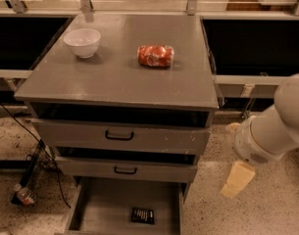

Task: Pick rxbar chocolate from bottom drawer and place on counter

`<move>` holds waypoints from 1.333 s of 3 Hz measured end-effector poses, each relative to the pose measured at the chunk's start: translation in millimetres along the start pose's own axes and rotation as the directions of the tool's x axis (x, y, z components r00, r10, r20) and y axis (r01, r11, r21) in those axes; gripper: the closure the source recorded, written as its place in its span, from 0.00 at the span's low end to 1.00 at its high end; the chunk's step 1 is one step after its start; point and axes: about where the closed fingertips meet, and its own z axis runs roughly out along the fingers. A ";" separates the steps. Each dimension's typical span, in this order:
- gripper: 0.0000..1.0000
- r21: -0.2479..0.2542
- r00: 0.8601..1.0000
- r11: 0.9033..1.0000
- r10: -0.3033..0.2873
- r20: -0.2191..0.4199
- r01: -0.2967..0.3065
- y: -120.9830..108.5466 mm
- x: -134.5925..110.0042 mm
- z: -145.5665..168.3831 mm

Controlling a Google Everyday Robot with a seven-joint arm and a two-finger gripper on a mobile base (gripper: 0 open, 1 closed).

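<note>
The broad grey counter (119, 77) fills the upper middle of the frame. On it stand a white round bowl (82, 42) at upper left and a shiny red-orange soda can (155, 56) near the centre.

Below two shallower grey drawers, the deep grey bottom drawer (105, 204) stands open at the lower middle. The small flat black rxbar chocolate (142, 215) lies flat on its floor, towards the right and near the frame's lower edge.

The bulky white robot arm (276, 131) sits at the right edge. Its pale yellow gripper (237, 179) hangs at lower right, outside the cabinet and well apart from the bar. It is released, not clenched.

The step in hand looks like the reach. Best to swing left over the open drawer, keeping below the middle drawer's front (125, 169), then come down onto the bar squarely, since a flat wrapper gives little to pinch.

The bottom drawer's front is cut off by the frame. The wrapper's lettering is too small to read, and the upper arm runs out of view.
</note>
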 end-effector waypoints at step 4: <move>0.00 0.043 0.993 0.997 -0.062 0.096 0.058 25.8 1.6 67.0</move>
